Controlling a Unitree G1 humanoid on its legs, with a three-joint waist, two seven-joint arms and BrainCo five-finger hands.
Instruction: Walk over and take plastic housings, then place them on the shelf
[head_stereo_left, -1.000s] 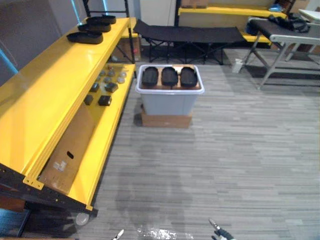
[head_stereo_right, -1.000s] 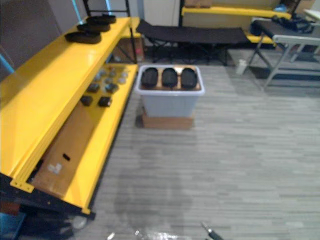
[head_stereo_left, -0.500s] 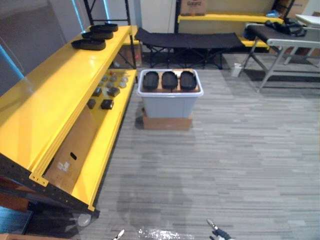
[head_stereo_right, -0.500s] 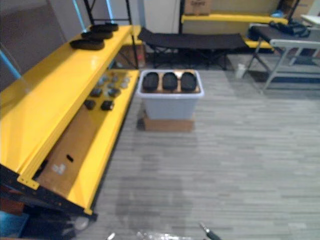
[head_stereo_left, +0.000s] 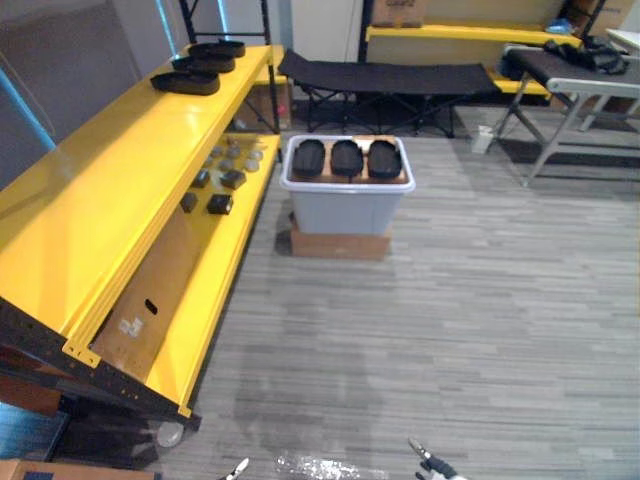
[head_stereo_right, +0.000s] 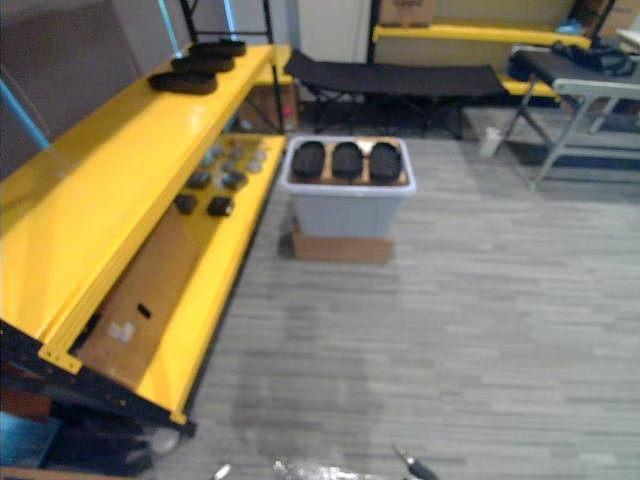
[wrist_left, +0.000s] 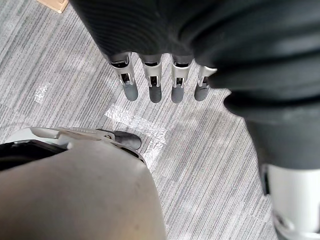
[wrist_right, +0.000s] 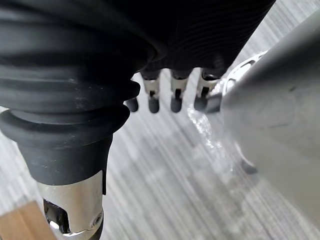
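Observation:
Three black plastic housings (head_stereo_left: 345, 158) lie side by side in a pale grey bin (head_stereo_left: 345, 208), which stands on a flat cardboard box (head_stereo_left: 340, 244) on the floor ahead. Three more black housings (head_stereo_left: 200, 66) rest at the far end of the yellow shelf's top deck (head_stereo_left: 120, 190) on my left. My left hand (wrist_left: 150, 82) hangs over the floor with straight fingers and nothing in it. My right hand (wrist_right: 174, 97) hangs the same way, fingers straight and holding nothing. Both hands are far short of the bin.
The lower yellow deck (head_stereo_left: 205, 300) carries small dark parts (head_stereo_left: 215, 190) and a cardboard sheet (head_stereo_left: 150, 300). A black folding cot (head_stereo_left: 385, 75) stands behind the bin and a grey table (head_stereo_left: 580, 70) at the back right. Grey plank floor (head_stereo_left: 430, 330) stretches up to the bin.
The whole picture has shifted slightly as the camera moved. The bin, the housings and the shelf keep their places, and both hands still hang low.

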